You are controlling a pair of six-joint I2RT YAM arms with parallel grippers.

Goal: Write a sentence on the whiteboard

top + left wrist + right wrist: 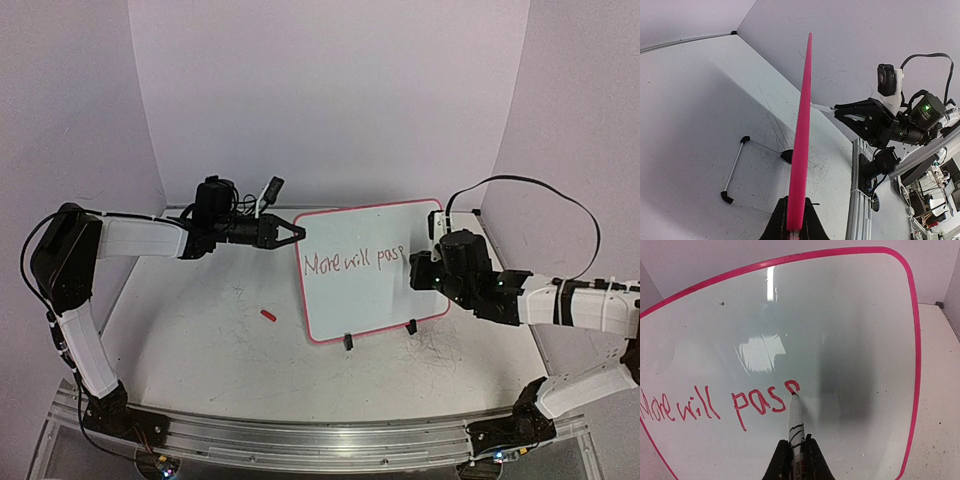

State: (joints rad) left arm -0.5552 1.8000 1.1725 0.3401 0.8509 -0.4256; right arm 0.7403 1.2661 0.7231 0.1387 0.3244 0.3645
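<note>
Figure, 3 views. The table [200,340] carried the whiteboard [370,300], which stood upright on 2 black clip feet [348,342] right of the table's centre, its face turned toward your arms' side.

Your left arm reached in from the left. Its gripper [297,232] was clenched on the board's upper left edge. In the left wrist view the pink rim [802,125] ran edge-on straight up from between the fingers [777,225], which pinched it on both sides.

Your right arm came in from the right, in front of the board's right half. Its gripper [796,455] was closed around a white marker [795,420], which pointed at the board. The marker's tip touched the board at the end of the half-drawn last letter.

The sentence [758,404] ran in red across the board's middle as 1 line, starting near the left rim. It read "More will pass". The board to the right of the marker was bare and showed a grey shadow.

A small red object [268,315], too small to identify, lay on the table just left of the board's lower left corner, apart from it.
</note>
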